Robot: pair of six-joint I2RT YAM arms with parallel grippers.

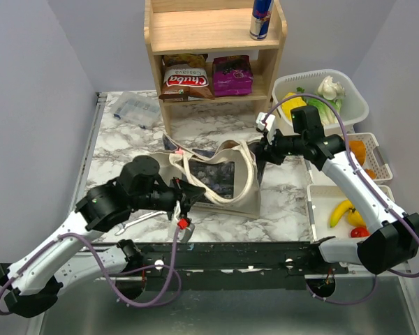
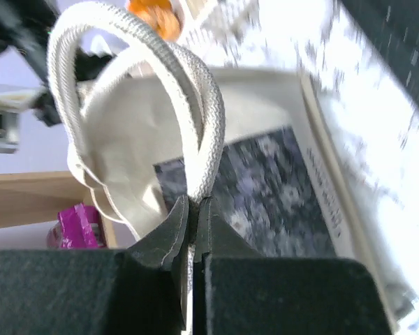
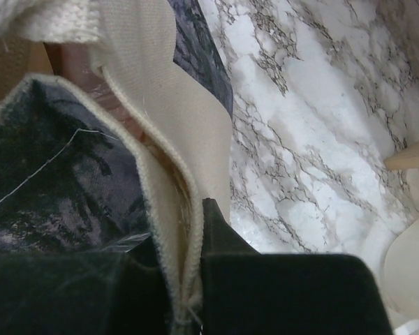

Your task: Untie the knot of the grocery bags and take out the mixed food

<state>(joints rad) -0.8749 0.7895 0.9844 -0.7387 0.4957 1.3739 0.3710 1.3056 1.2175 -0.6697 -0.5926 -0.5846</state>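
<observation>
left gripper [image 2: 193, 213] — pinching tote handle [image 2: 208, 132] | right gripper [image 3: 190, 234] — pinching tote rim [image 3: 157, 188] | interior hidden

— Which words can be read?
— "Chuba" is printed on the brown crinkled chip bag [image 1: 186, 79], which is stood in the wooden shelf [image 1: 195, 31].
— And elsewhere?
— Print is seen on the beige canvas tote [image 1: 246, 183] and the blue-silver drink can [image 1: 260, 17], but none can be made out.
</observation>
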